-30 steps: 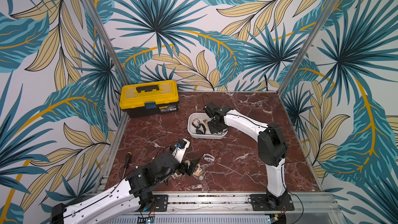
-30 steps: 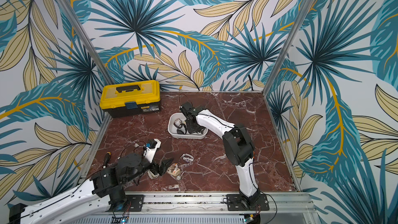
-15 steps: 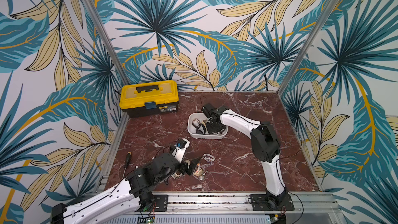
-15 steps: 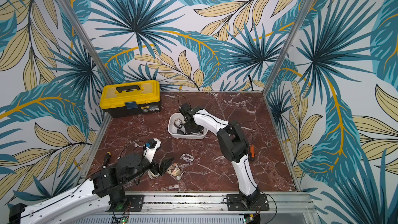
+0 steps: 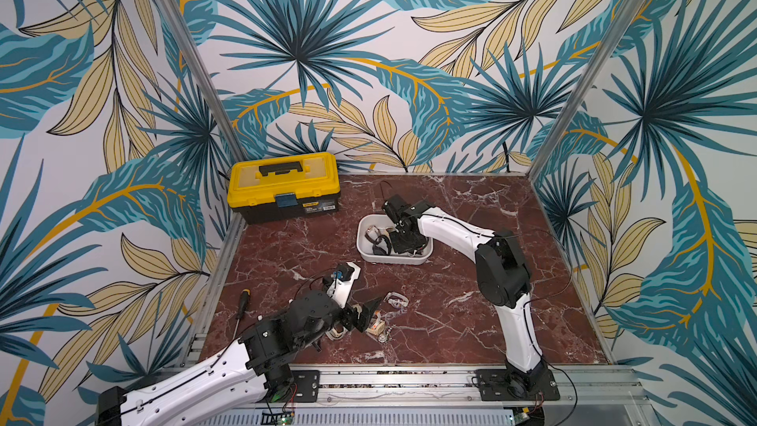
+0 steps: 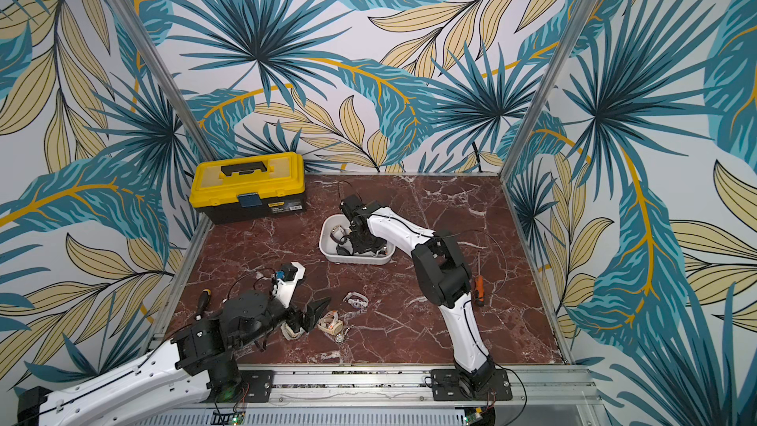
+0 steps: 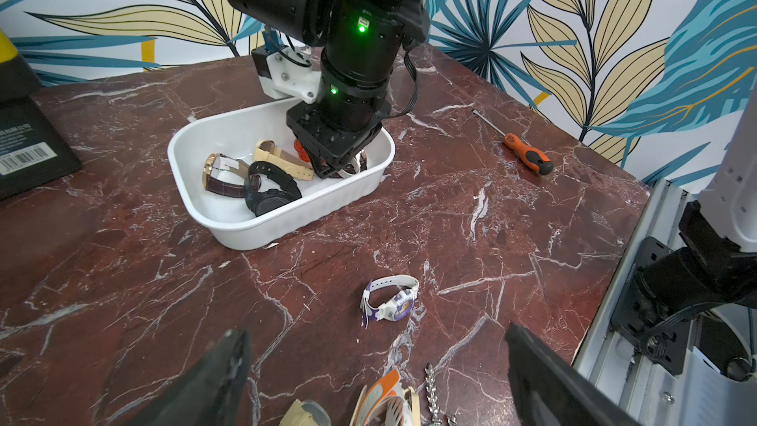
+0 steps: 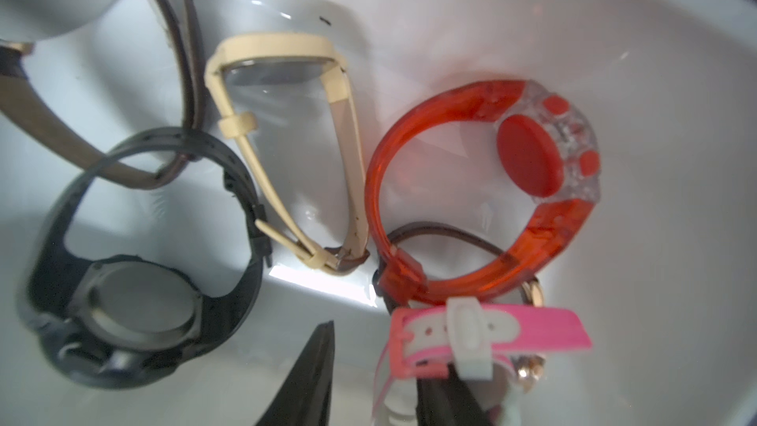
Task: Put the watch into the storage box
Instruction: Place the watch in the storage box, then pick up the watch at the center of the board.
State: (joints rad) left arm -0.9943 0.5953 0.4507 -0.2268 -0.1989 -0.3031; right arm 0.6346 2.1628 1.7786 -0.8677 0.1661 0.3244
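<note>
The white storage box (image 5: 393, 259) (image 6: 356, 259) (image 7: 319, 211) sits mid-table and holds several watches. My right gripper (image 5: 403, 241) (image 6: 364, 243) (image 7: 340, 168) (image 8: 377, 354) reaches down into it, jaws parted. A pink-and-white watch (image 8: 491, 329) rests against one finger, beside a red watch (image 8: 491, 182), a cream watch (image 8: 286, 116) and a black watch (image 8: 123, 301). My left gripper (image 5: 368, 313) (image 6: 313, 317) (image 7: 375, 333) is wide open well above the front of the table. An orange-and-white watch (image 7: 385, 399) and a beige watch (image 7: 305, 415) lie below its fingers. A white-and-purple watch (image 7: 393, 299) (image 5: 396, 301) lies just beyond.
A yellow-lidded black toolbox (image 5: 282, 184) stands at the back left. A black-handled screwdriver (image 5: 242, 301) lies by the left edge and an orange one (image 6: 478, 284) (image 7: 528, 153) to the right of my right arm. A silver chain (image 7: 432, 387) lies by the orange-and-white watch.
My right gripper's jaws have parted inside the storage box, and its elbow has swung to the left. The left arm has stayed put.
</note>
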